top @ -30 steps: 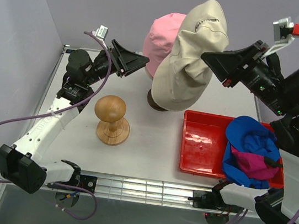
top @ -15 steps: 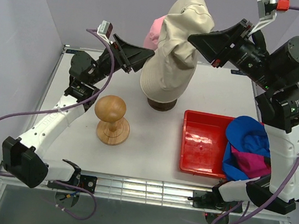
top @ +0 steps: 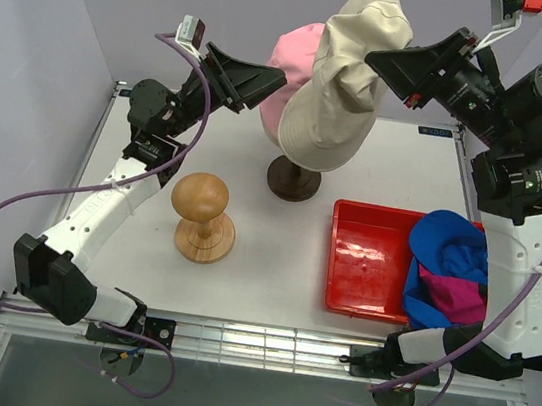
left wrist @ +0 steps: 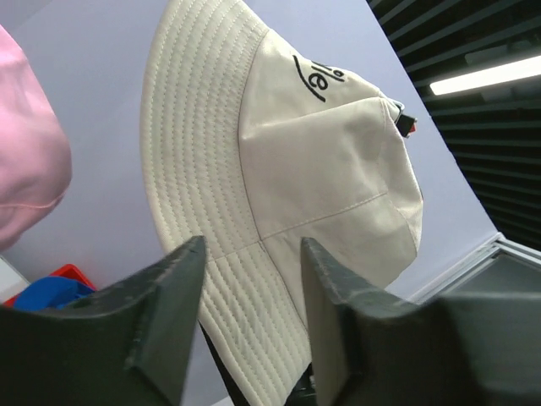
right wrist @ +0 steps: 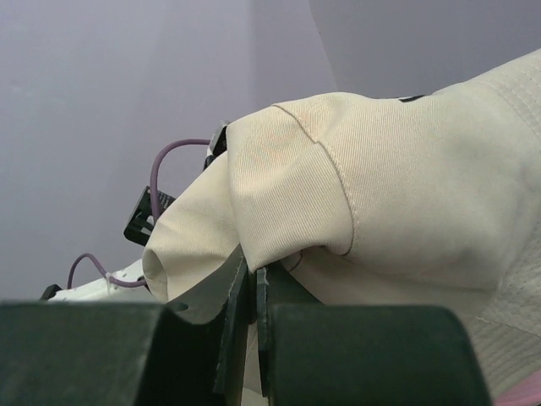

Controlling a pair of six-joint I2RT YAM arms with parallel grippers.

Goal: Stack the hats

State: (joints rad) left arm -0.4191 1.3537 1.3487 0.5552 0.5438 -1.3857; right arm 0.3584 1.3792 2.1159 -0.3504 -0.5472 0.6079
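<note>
White counter. Beige fabric bucket hat: aloft, fold clamped in right tool. Left tool: jaws apart, just short of brim, beside light pink fabric bucket hat. Step: stacking; next probably lowers beige over pink.

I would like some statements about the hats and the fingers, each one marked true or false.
1. The right fingers are shut on the beige hat. True.
2. The blue cap lies on the block. False: it lies in the tray.
3. The left fingers grip the pink hat. False: they are open, with the pink hat off to one side.
4. The magenta cap lies with the blue cap in the tray. True.
</note>
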